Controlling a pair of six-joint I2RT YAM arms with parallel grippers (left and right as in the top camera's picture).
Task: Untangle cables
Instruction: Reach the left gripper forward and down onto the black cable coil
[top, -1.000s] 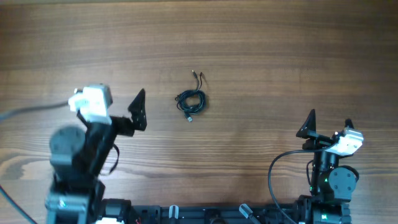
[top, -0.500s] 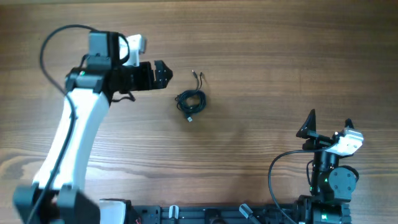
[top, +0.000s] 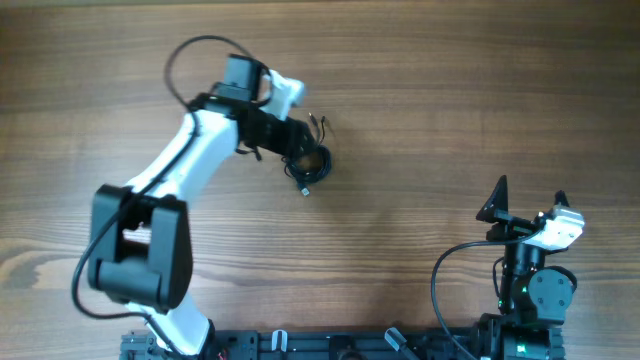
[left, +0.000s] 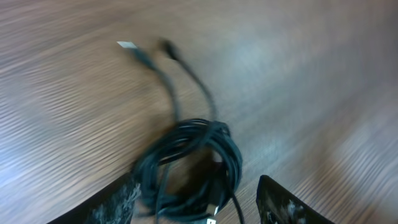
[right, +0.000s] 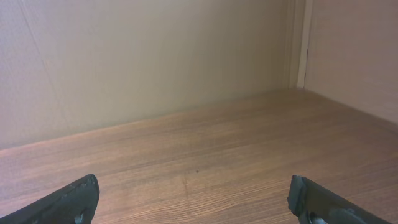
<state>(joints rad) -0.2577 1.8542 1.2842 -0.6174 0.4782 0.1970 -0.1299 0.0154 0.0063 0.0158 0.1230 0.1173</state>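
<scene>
The cables (top: 312, 165) lie as one small coiled black bundle on the wooden table (top: 450, 90), with two plug ends (top: 318, 122) sticking out behind it. My left gripper (top: 298, 150) has reached the bundle from the left and partly covers it. In the left wrist view the coil (left: 193, 158) sits between my two fingers (left: 115, 202), which stand apart on either side; the left one is at the coil's edge and the right one (left: 280, 205) is clear of it. My right gripper (top: 528, 200) rests open near the front right, far from the cables.
The right wrist view shows bare table (right: 199, 149) between its wide-spread fingers (right: 78, 199), with a beige wall (right: 155, 56) behind. The arm bases and a black rail (top: 330, 345) line the front edge.
My left arm swung from the front left down and to the right until its gripper stood over the cable bundle, and its fingers narrowed. The right arm has not moved.
</scene>
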